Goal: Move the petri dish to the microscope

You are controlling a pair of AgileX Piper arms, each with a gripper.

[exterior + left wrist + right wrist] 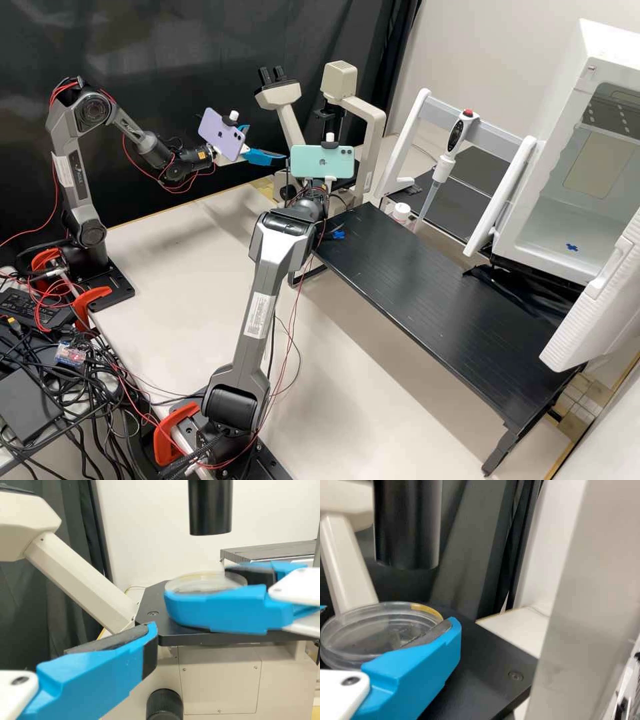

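Note:
The left gripper [267,142] stands open beside the microscope [287,120] in the high view; in the left wrist view one finger of this gripper [150,635] shows, apart from the dish. Behind its phone, the right gripper [325,183] is mostly hidden. The clear petri dish [206,582] lies between the right gripper's fingers over the black microscope stage [150,611], below the black cylinder [211,507]. From the right wrist view, a finger of the right gripper [447,630] presses against the round petri dish [375,630]; whether the dish touches the stage I cannot tell.
A long black raised shelf [427,293] runs to the right of the microscope. Beyond it are a pipette [443,163] on a white stand, a small white bottle [401,212] and an open white chamber [560,233]. The microscope's pale upright [590,605] stands close by.

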